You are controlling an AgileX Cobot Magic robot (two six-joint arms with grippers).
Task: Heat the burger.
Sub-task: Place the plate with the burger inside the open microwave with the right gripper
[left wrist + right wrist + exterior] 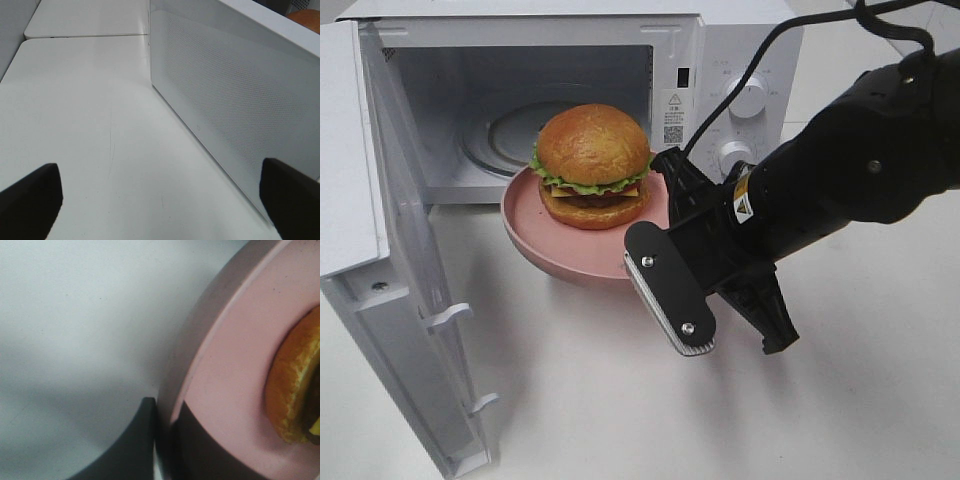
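1. We're at the open microwave (720, 60). Its door (410, 300) is swung wide on the left, and the glass turntable (505, 135) shows inside the white cavity.
2. There's the burger (593, 165), upright in the middle of a round pink plate (535, 235). We can see its glossy bun on top, with lettuce, cheese and patty showing at the side.
3. The plate is right at the mouth of the oven. In the high view its far edge overlaps the bottom lip of the opening, and the rest hangs out over the white table (620, 420).
4. The burger isn't on the turntable; it's in front of it, just outside the cavity.
5. The right gripper (650, 212) has the plate by the rim on the side nearest the control knobs (750, 97).
6. From the right wrist we see both dark fingers (140, 445) closed in, one on each side of the rim, with no gap showing. It's a firm pinch on the plate and it doesn't touch the burger.
7. On the other side, the left gripper (160, 200) is low over the table, just outside the door's dotted outer face.
8. Its two dark tips stand spread wide apart, with only bare tabletop between them. It's holding nothing.
9. From that left wrist view a sliver of orange bun peeks over the top edge of the door.
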